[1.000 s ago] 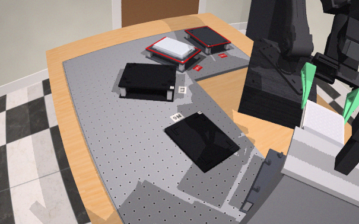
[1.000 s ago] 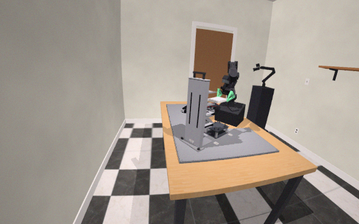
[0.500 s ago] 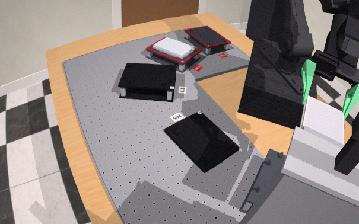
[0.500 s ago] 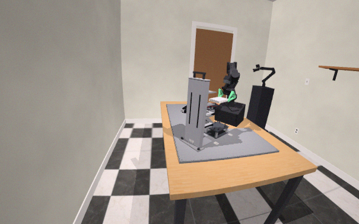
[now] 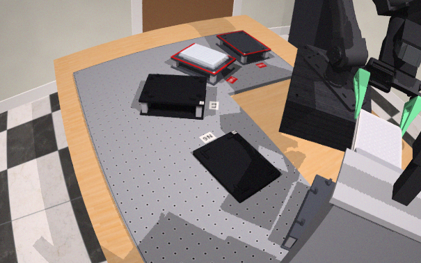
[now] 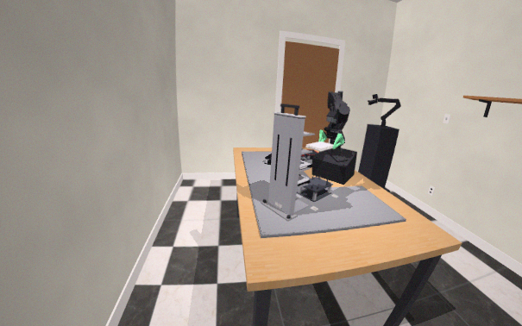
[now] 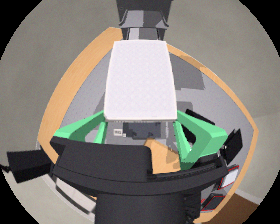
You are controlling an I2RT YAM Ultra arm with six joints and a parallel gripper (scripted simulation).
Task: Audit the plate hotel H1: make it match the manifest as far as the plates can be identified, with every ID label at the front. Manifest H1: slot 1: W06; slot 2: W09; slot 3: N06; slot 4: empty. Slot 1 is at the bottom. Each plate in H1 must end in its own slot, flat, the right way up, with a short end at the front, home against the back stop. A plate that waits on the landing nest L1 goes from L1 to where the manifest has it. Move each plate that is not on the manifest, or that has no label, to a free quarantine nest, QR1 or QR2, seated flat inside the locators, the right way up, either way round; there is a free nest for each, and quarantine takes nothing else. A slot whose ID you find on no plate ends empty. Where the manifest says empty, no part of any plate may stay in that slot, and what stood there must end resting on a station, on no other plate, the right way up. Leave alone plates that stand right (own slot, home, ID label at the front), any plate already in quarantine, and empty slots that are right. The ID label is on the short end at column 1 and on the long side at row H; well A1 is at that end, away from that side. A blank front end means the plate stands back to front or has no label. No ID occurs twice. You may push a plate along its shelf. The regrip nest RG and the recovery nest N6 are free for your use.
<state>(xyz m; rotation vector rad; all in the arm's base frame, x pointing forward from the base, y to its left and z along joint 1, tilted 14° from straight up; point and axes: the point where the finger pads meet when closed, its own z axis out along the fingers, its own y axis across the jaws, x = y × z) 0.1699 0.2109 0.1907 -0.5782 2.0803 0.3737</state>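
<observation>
My gripper (image 5: 379,125) (image 6: 328,144) (image 7: 140,119) is shut on the near end of a white plate (image 5: 378,139) (image 6: 319,146) (image 7: 141,80), one finger at each long side. The plate is roughly level, in front of the upper part of hotel H1 (image 5: 376,170) (image 6: 283,168), its far end toward the hotel. No ID label is readable on it. Lower shelves with pale plates show partly in the exterior view; their slots and IDs cannot be told. Another white plate (image 5: 204,56) (image 7: 230,177) lies on the nearer red-rimmed quarantine nest. The farther red-rimmed nest (image 5: 243,42) (image 7: 213,202) is empty.
Landing nest L1 (image 5: 172,88) and recovery nest N6 (image 5: 237,163) stand empty. The regrip nest (image 6: 316,187) (image 7: 141,131) stands low in front of the hotel. The hotel's black top handle (image 6: 290,106) rises above it. The black arm base (image 6: 335,166) is close to the held plate.
</observation>
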